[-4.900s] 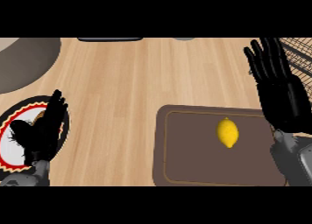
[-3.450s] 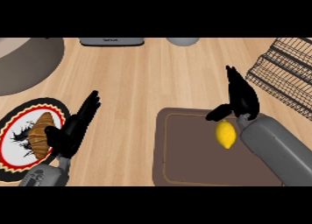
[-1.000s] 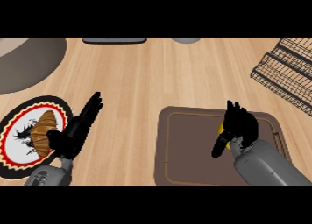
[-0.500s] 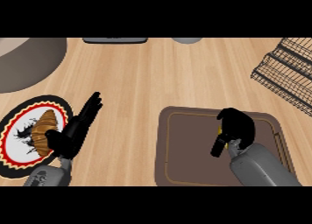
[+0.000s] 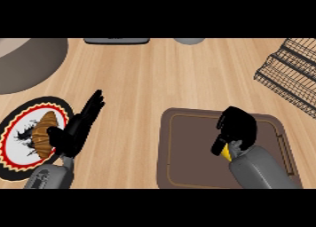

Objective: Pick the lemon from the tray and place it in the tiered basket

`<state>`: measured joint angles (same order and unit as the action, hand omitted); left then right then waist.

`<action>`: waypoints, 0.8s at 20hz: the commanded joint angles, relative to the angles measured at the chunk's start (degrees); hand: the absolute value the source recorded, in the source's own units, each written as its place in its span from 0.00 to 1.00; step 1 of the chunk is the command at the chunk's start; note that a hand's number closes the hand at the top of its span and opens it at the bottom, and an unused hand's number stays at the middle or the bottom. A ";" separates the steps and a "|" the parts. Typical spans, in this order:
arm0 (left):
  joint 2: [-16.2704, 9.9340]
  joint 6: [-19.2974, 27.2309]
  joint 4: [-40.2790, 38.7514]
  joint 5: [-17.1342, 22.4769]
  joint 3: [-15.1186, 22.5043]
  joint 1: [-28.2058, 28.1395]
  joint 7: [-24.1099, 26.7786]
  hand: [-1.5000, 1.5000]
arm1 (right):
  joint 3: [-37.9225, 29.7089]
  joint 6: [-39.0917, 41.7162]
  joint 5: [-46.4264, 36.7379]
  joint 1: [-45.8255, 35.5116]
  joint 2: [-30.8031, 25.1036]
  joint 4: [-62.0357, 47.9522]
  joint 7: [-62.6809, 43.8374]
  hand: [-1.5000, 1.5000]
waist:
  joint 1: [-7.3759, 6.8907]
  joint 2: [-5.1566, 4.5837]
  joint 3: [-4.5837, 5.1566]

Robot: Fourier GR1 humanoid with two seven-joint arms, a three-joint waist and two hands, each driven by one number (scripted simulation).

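On the brown tray (image 5: pixel 187 150) at the lower right, my right hand (image 5: pixel 236 128) is curled over the yellow lemon (image 5: pixel 224 151). Only a small sliver of the lemon shows under the wrist. The black wire tiered basket (image 5: pixel 297 73) stands at the far right edge, well away from the hand. At the left, beside the plate, my left hand (image 5: pixel 79 126) rests open with straight fingers.
A round plate (image 5: pixel 16 137) with a red and black rim holds a croissant (image 5: pixel 44 133) at the lower left. A large grey round object (image 5: pixel 20 62) lies at the upper left. A dark flat item (image 5: pixel 116 41) and a grey round thing (image 5: pixel 188 41) sit at the back edge.
My right hand came down onto the tray and its fingers have curled over the lemon, hiding most of it. The left hand has moved right, off the croissant.
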<state>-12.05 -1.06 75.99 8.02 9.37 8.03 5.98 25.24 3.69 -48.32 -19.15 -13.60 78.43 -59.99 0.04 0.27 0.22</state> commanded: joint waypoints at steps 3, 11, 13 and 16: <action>-0.03 -0.71 4.20 -0.90 0.78 -3.12 -2.18 0.50 | -4.25 1.14 -2.05 6.68 -7.17 8.86 0.39 1.00 | 0.67 0.05 -0.22; -0.59 2.56 2.79 0.02 -3.28 -5.46 0.15 0.50 | -31.28 -8.71 13.97 21.17 -31.16 3.49 26.52 1.00 | 7.73 1.06 -0.58; -0.77 2.15 2.71 0.78 -3.90 -5.34 -0.11 0.50 | -37.34 -9.91 21.30 22.37 -30.96 3.12 33.21 1.00 | 7.59 1.04 -0.60; -0.18 1.94 2.38 0.08 -2.94 -6.42 1.27 0.50 | -45.94 -9.29 31.37 21.38 -30.84 4.81 40.25 1.00 | 6.52 1.09 -0.45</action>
<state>-12.68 0.74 78.54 8.33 6.20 2.53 6.43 -10.47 -4.67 -27.40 1.15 -42.30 82.38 -29.01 6.84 1.25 -0.28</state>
